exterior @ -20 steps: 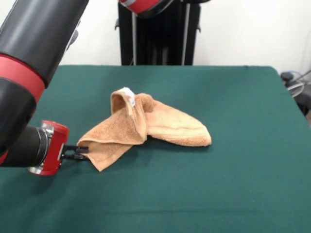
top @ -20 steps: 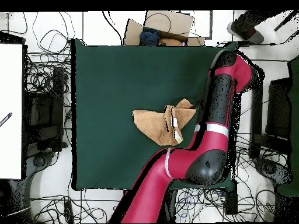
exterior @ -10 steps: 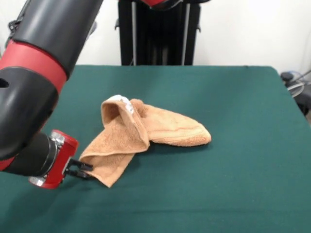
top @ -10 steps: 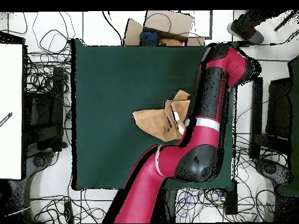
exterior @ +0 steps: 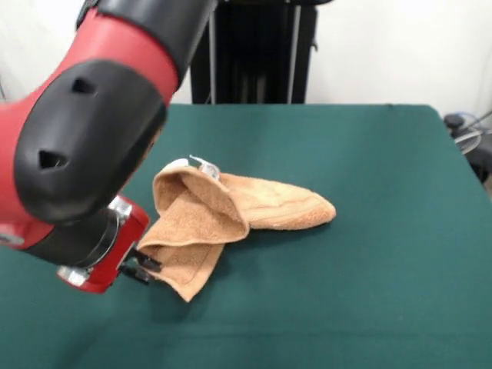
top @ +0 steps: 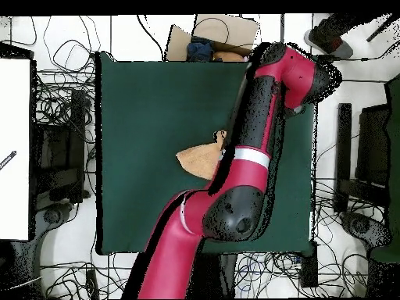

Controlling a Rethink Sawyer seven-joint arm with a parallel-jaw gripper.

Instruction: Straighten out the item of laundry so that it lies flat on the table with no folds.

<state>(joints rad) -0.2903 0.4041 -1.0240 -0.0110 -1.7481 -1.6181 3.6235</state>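
The dark green surface (exterior: 384,231) fills most of the front view, and the overhead view shows it as a large rectangle (top: 148,117) ringed by cables on a pale floor. The red and black arm (exterior: 92,131) is the next biggest thing, its bulky elbow joint looming at the left of the front view and hiding much of the right half of the surface from overhead (top: 250,148). The orange-tan towel (exterior: 254,204) lies bunched near the middle of the surface, folded over on itself with a raised loop at its far left and a rounded end stretching right; only its left tip shows from overhead (top: 197,160). The hand (exterior: 144,267) sits low at the near left, its black fingers clamped on the towel's near left corner. A small white tag (exterior: 201,164) shows on top of the loop.
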